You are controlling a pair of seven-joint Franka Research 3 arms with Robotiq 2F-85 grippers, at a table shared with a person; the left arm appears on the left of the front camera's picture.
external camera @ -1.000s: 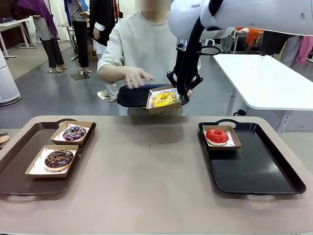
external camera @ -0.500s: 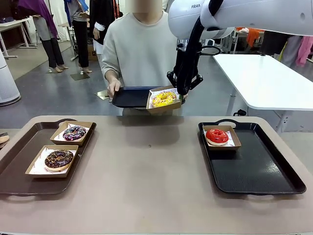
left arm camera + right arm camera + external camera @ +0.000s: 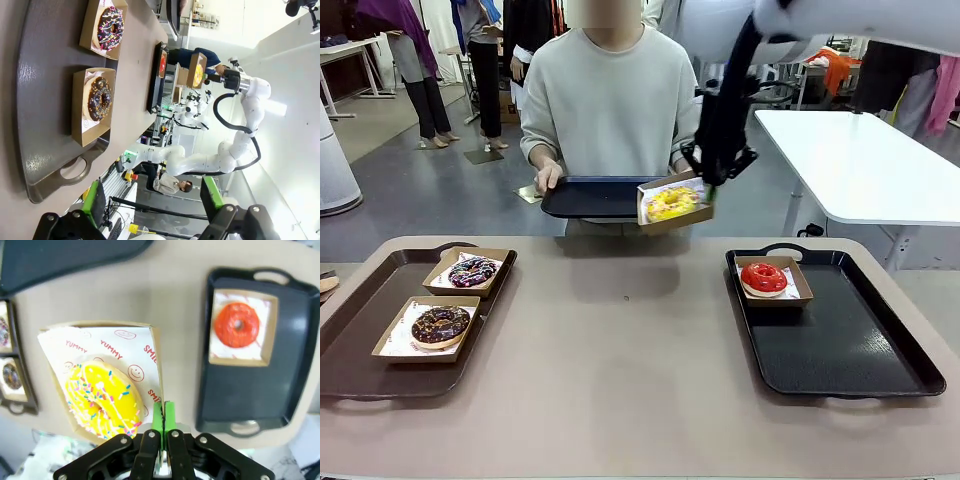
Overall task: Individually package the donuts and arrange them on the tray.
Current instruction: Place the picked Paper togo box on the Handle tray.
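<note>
My right gripper (image 3: pixel 711 187) hangs above the table's far edge, shut on the rim of a cardboard box holding the yellow donut (image 3: pixel 671 203). In the right wrist view the fingertips (image 3: pixel 163 416) pinch the box wall beside the yellow donut (image 3: pixel 102 400). The red donut (image 3: pixel 763 277) sits boxed on the black tray (image 3: pixel 850 350) at the right. On the brown tray (image 3: pixel 350 350) at the left lie the boxed chocolate donut (image 3: pixel 440 324) and the purple-pink sprinkled donut (image 3: pixel 472 271). My left gripper (image 3: pixel 155 210) is open, off that tray's end.
Across the table a person holds a dark tray (image 3: pixel 590 197) with both hands, right beside the lifted box. The table's middle (image 3: pixel 620 340) is bare. A white table (image 3: pixel 860 160) stands behind at the right.
My right gripper has carried the boxed yellow donut to the right and slightly up. The person's hand left the box and now grips the dark tray.
</note>
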